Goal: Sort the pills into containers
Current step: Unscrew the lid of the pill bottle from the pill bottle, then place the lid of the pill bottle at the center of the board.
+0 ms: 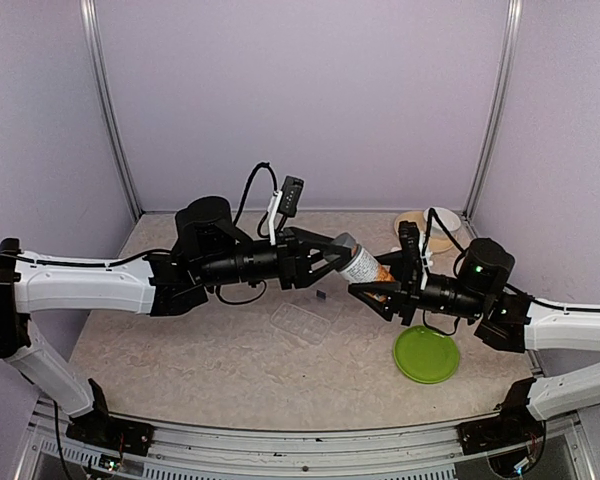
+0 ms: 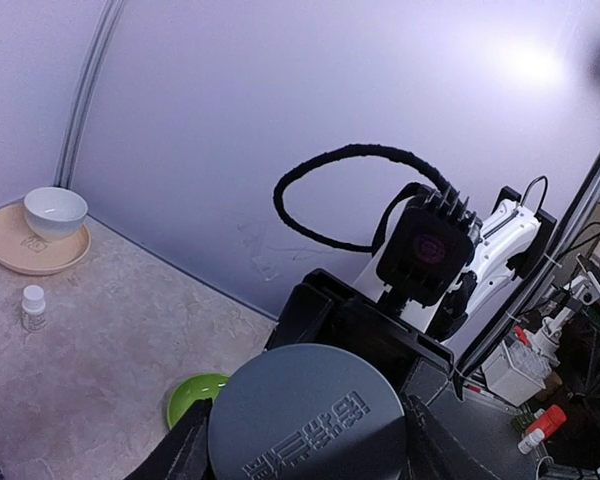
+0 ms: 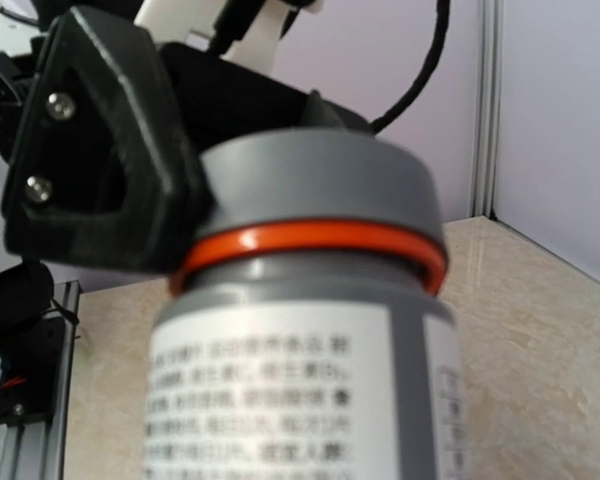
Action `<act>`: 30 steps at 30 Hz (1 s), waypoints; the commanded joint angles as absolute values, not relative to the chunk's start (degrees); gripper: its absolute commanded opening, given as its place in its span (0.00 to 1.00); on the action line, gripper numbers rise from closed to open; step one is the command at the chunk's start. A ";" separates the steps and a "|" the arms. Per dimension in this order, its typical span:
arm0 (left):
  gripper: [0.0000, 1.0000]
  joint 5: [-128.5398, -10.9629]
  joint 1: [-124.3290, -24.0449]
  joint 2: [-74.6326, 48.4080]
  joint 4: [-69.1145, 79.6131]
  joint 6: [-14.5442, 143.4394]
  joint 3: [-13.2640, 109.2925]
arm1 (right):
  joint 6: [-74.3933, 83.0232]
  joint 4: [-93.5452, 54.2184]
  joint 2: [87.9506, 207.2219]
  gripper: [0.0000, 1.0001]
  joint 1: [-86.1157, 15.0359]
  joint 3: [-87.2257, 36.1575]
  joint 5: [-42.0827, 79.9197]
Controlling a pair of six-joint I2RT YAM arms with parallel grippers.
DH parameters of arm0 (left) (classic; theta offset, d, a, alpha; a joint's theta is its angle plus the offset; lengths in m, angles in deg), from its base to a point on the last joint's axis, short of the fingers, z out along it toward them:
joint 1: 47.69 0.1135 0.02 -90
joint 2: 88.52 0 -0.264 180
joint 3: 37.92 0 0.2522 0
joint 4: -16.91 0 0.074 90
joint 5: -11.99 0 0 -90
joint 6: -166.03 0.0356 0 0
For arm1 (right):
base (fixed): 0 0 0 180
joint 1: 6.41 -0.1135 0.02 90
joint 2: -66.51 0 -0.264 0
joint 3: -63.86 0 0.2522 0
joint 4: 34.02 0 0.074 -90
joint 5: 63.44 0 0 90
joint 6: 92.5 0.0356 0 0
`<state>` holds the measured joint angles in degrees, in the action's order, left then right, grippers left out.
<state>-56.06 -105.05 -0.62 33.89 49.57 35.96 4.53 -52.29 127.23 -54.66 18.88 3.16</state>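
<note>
A grey bottle (image 1: 366,265) with a white label and a grey cap (image 1: 342,246) hangs in the air between both arms, above the table's middle. My left gripper (image 1: 335,252) is shut on the cap; in the left wrist view its black fingers (image 2: 175,450) flank the cap (image 2: 310,420). My right gripper (image 1: 382,285) is shut on the bottle's body, which fills the right wrist view (image 3: 300,380). The clear pill organiser (image 1: 308,320) lies flat on the table below the bottle, a tiny black mark (image 1: 323,294) beside it. No loose pills show.
A green plate (image 1: 426,354) lies at the right front, also in the left wrist view (image 2: 195,395). A white bowl (image 2: 55,212) on a tan plate (image 1: 442,240) stands at the back right. A small white bottle (image 2: 33,306) stands near it.
</note>
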 commanded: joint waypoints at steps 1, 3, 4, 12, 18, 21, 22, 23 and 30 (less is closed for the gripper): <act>0.49 -62.37 -104.20 -5.35 32.96 46.73 36.03 | 2.26 -51.45 124.88 0.00 -54.14 19.95 6.58; 0.49 -63.42 -104.28 -5.98 31.47 45.65 36.22 | 1.59 -51.50 124.68 0.00 -54.09 20.27 6.91; 0.49 -64.02 -104.29 -6.39 31.04 45.40 36.09 | 1.33 -51.64 124.65 0.00 -54.13 20.41 6.98; 0.49 -74.41 -103.97 -10.45 27.34 43.09 33.83 | 0.44 -54.63 125.15 0.00 -54.14 22.61 7.10; 0.51 -79.26 -103.76 -10.70 26.78 40.36 33.60 | -0.22 -54.57 127.72 0.00 -54.13 22.09 6.31; 0.51 -81.21 -103.32 -10.48 24.91 41.09 33.58 | -0.21 -55.21 127.50 0.00 -54.08 22.54 6.63; 0.51 -81.77 -102.87 -10.47 24.21 41.23 33.08 | -0.21 -55.30 127.08 0.00 -54.08 22.69 6.91; 0.52 -82.47 -102.35 -10.55 23.72 41.53 32.55 | -0.26 -55.28 126.72 0.00 -54.13 22.80 7.15; 0.52 -88.61 -97.48 -12.46 22.56 44.94 23.56 | -0.61 -54.58 124.63 0.00 -54.13 24.19 8.08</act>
